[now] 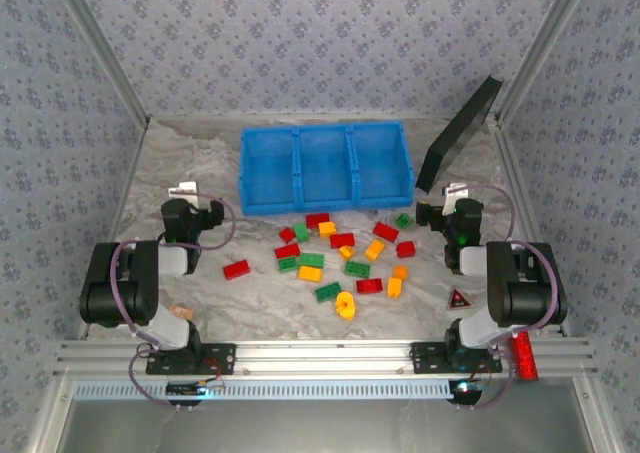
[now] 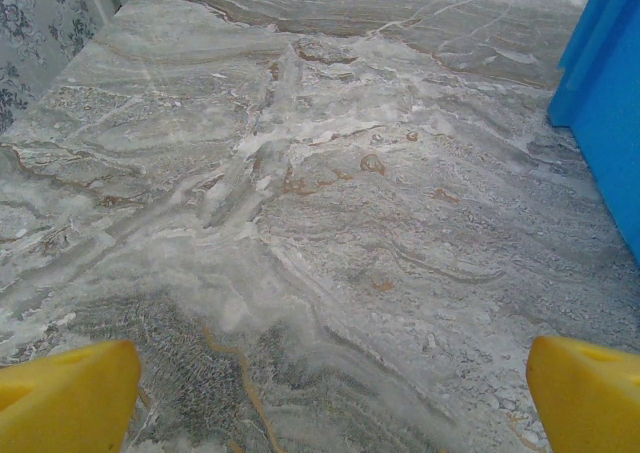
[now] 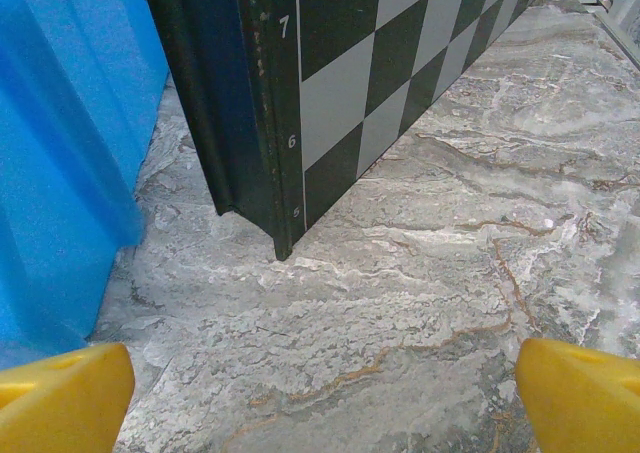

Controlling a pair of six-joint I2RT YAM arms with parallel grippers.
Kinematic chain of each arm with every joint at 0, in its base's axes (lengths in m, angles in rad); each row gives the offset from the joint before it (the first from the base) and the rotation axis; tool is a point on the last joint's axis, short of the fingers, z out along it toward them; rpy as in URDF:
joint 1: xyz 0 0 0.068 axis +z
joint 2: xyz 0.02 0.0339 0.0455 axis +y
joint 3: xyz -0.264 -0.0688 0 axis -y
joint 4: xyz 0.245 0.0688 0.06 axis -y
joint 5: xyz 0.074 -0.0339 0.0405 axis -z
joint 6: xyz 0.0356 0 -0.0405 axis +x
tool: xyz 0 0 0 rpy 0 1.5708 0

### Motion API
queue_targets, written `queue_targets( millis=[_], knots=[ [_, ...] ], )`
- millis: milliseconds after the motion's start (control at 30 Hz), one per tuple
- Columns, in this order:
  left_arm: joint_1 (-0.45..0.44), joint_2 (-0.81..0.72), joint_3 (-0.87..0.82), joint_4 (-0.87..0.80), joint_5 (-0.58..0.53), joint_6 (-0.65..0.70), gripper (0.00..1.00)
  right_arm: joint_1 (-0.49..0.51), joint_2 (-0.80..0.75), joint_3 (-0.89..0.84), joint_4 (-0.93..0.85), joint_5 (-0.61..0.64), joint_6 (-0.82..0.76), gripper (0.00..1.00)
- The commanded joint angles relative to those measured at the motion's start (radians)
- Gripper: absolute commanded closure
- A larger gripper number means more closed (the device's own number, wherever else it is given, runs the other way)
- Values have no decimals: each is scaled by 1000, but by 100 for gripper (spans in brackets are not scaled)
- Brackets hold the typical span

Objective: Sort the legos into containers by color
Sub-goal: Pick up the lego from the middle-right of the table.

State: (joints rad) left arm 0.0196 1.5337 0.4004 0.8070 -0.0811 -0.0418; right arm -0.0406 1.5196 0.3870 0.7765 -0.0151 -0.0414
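My left gripper hangs over the table near the left end of the bin, and its jaws stand as wide as they go. On its wrist camera, my left gripper has one yellow finger in each bottom corner with bare marble between them; it holds nothing and touches nothing, and the bin wall rises at the right edge. My right gripper sits near the bin's right end, close to the foot of the tilted board, and it too is spread fully wide. In its wrist view my right gripper has only table between its fingers, with the bin at left and the board, a checker pattern with numbers along its edge, standing just beside it. The legos lie loose on the table just in front of the bin, between my two arms, in red, green and yellow-orange. One red lego lies apart on the left, nearer my left arm. The yellow piece nearest me looks rounded from above, though it is too small for me to be sure of its shape.
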Motion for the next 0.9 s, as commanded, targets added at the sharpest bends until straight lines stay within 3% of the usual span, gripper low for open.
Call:
queue_targets(
  millis=[0, 67, 133, 333, 400, 500, 600, 867],
  knots=[
    [-3, 2, 15, 3, 18, 5, 1, -2, 2, 11, 18, 0, 9, 0],
    [-3, 2, 15, 3, 18, 5, 1, -2, 2, 12, 17, 1, 9, 0],
    [20, 2, 21, -9, 101, 7, 1, -5, 2, 12, 14, -6, 12, 0],
    [21, -8, 29, -19, 85, 3, 1, -7, -29, 25, -29, 15, 21, 0],
    [15, -79, 82, -176, 40, -5, 1, -3, -106, 62, -167, 41, 30, 0],
    [-36, -212, 162, -399, -122, -13, 1, -3, -213, 202, -562, 87, 160, 0],
    [-91, -292, 288, -651, -246, -57, 1, 3, -243, 287, -782, -21, 228, 0],
    [-161, -357, 525, -1049, -160, -156, 1, 90, -245, 297, -902, -204, 327, 0]
  ],
)
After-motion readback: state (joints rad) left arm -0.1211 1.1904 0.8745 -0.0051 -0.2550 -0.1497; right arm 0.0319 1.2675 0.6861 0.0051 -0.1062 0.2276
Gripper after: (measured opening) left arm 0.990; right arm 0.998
